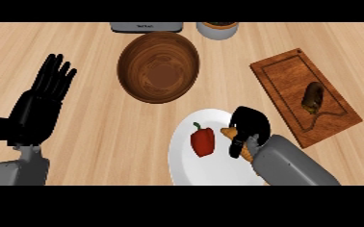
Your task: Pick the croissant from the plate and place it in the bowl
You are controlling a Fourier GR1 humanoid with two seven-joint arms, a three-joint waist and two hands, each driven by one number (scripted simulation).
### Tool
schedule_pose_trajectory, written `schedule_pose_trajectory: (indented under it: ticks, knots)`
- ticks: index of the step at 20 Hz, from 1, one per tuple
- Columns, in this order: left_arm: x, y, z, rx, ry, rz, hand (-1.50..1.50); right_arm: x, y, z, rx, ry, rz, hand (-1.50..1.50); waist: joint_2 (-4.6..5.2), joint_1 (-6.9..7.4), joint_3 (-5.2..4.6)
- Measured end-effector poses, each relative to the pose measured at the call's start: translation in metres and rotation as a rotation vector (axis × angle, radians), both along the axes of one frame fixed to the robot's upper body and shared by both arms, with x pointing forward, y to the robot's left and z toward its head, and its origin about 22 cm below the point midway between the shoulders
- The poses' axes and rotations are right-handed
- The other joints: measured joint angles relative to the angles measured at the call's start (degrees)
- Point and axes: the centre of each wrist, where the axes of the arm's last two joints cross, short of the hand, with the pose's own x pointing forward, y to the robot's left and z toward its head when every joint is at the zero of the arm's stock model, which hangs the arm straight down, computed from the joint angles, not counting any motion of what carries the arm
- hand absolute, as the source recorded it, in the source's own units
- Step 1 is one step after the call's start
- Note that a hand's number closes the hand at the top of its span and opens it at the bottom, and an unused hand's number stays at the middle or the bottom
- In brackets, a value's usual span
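Observation:
The croissant (pixel 235 138) lies on the right side of a white plate (pixel 188 166) near the view's lower edge; only its orange-brown ends show. My right hand (pixel 249 125) covers it from above, fingers curled round it. A red bell pepper (pixel 202 142) sits on the same plate, just left of the hand. The brown wooden bowl (pixel 159 67) stands behind the plate, toward the back of the counter, with nothing in it. My left hand (pixel 39 106) rests open at the left edge, fingers up.
A wooden cutting board (pixel 284 77) lies at the right with a dark oblong vegetable (pixel 313 97) on it. At the back edge stand a grey appliance (pixel 146 27) and a small round container (pixel 217 29).

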Motion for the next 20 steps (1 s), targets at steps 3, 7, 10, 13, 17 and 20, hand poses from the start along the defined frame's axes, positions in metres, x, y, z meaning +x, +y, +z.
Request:
schedule_pose_trajectory:
  ticks: [3, 7, 10, 13, 17, 20]
  knots:
    - [0.004, -0.004, -0.001, 0.004, 0.003, 0.002, 0.00, -0.001, 0.007, -0.003, -0.032, -0.004, 0.034, 1.50, 0.02, -0.14, -0.05]
    - [0.003, -0.006, -0.002, 0.005, -0.003, -0.001, 0.00, 0.006, 0.009, 0.003, -0.044, -0.008, 0.069, 1.50, 0.24, -0.03, 0.17]
    - [0.002, -0.008, -0.003, 0.003, -0.001, -0.012, 0.00, -0.006, 0.053, 0.009, -0.009, -0.051, 0.223, 1.50, 0.37, 0.72, 0.26]
    - [0.007, -0.012, 0.000, 0.000, -0.007, -0.038, 0.00, -0.028, 0.110, 0.029, 0.070, -0.131, 0.466, 1.50, 0.60, 2.34, 0.31]
    - [0.011, -0.014, 0.001, 0.004, -0.009, -0.052, 0.00, -0.054, 0.152, 0.049, 0.136, -0.255, 0.683, 1.50, 0.72, 3.22, 0.33]
    - [0.011, -0.016, 0.000, 0.001, -0.008, -0.051, 0.00, -0.064, 0.171, 0.065, 0.153, -0.360, 0.728, 1.50, 0.62, 3.22, 0.33]
